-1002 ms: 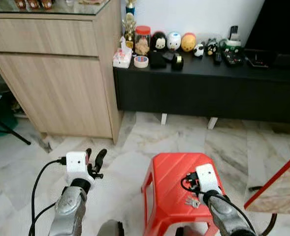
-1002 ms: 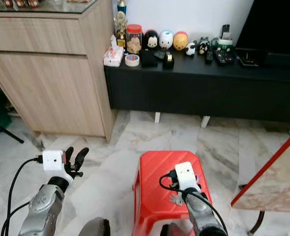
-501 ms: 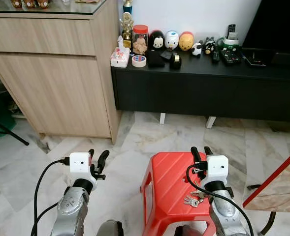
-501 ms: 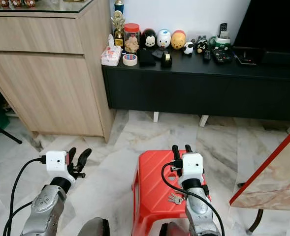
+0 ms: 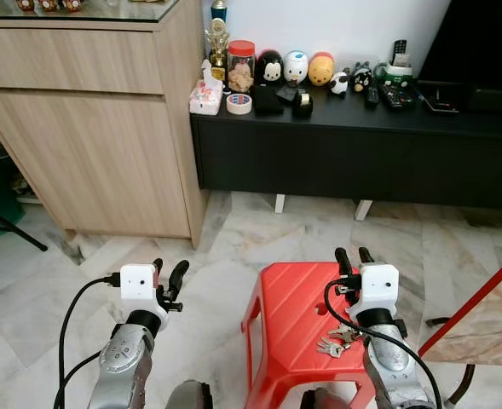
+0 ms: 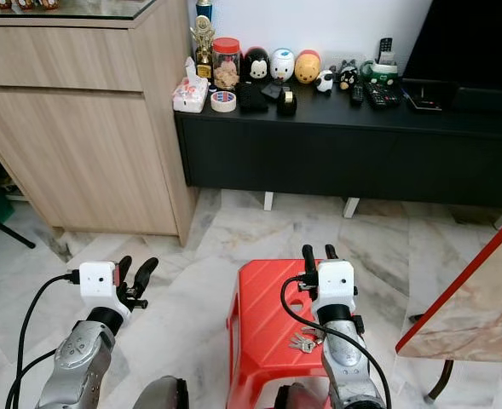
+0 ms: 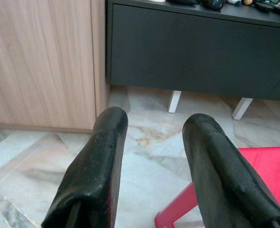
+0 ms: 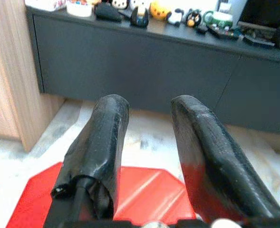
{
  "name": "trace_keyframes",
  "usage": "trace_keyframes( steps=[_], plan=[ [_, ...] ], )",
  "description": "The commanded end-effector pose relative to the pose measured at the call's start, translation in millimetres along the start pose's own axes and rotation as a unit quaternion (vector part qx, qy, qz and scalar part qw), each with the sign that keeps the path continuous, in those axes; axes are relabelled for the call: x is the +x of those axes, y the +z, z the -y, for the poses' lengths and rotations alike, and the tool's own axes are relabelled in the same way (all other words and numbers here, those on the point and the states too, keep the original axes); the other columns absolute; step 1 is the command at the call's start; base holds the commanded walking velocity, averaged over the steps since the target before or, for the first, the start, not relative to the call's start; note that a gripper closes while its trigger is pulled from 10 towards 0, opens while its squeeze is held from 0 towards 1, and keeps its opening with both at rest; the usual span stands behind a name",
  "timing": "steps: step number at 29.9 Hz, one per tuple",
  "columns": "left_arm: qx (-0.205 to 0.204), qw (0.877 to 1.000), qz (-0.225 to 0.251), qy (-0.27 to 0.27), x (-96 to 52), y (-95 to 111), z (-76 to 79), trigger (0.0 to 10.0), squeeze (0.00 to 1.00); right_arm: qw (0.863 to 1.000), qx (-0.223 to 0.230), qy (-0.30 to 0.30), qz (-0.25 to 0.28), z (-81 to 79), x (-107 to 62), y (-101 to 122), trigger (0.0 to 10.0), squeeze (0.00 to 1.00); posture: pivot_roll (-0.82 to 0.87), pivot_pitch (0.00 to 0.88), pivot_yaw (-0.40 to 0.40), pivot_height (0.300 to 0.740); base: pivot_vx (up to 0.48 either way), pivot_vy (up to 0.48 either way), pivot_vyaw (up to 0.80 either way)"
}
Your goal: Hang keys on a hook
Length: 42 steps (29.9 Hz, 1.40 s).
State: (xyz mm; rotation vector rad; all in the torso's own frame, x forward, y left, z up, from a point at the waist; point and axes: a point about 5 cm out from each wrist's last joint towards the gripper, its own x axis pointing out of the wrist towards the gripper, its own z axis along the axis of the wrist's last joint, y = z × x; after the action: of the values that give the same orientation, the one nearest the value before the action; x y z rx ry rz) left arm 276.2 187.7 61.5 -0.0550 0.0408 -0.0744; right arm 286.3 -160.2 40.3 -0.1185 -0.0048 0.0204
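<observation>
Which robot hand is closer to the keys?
Right. The right gripper is raised above the red stool, with the keys lying just below its wrist. The left gripper hovers over the floor, off to the stool's left.

Home living room: marble floor point(image 5: 233, 230) showing throughout; low black TV console point(image 5: 361, 145) carrying toy figures point(image 5: 297, 68), remotes point(image 5: 387, 89) and tape point(image 5: 239, 104); wooden cabinet point(image 5: 89, 128) standing beside it.
</observation>
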Motion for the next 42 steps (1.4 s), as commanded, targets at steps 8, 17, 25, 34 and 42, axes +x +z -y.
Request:
trace_keyframes(
  steps=[8, 17, 25, 34, 42],
  plan=[
    [0.002, 1.0, 0.001, -0.003, -1.1, -1, 0.6, 10.0, 0.0, 0.999, 0.002, 0.011, -0.034, -6.0, 0.7, -7, 10.0, 0.0, 0.13, 0.043, -0.055, 0.641, 0.0, 0.0, 0.0],
    [0.002, 1.0, 0.0, -0.003, -1.3, -1, 0.8, 10.0, 0.0, 0.998, 0.012, 0.027, -0.051, -8.7, 1.1, -10, 10.0, 0.0, 0.13, 0.045, -0.055, 0.612, 0.0, 0.0, 0.0],
    [0.003, 1.0, -0.002, -0.004, -1.2, -1, 0.6, 10.0, 0.0, 0.997, 0.006, 0.028, -0.078, -5.6, 3.9, -15, 10.0, 0.0, 0.13, 0.045, -0.054, 0.612, 0.0, 0.0, 0.0],
    [0.003, 1.0, -0.005, -0.006, -0.6, -1, 0.9, 10.0, 0.0, 0.969, -0.052, 0.028, -0.238, 11.3, 8.6, -39, 10.0, 0.0, 0.14, 0.043, -0.051, 0.612, 0.0, 0.0, 0.0],
    [0.004, 1.0, -0.005, -0.004, -1.5, -1, -1.3, 10.0, 0.0, 0.939, -0.081, 0.124, -0.31, 7.1, 11.2, -43, 10.0, 0.0, 0.14, 0.046, -0.056, 0.612, 0.0, 0.0, 0.0]
  ],
)
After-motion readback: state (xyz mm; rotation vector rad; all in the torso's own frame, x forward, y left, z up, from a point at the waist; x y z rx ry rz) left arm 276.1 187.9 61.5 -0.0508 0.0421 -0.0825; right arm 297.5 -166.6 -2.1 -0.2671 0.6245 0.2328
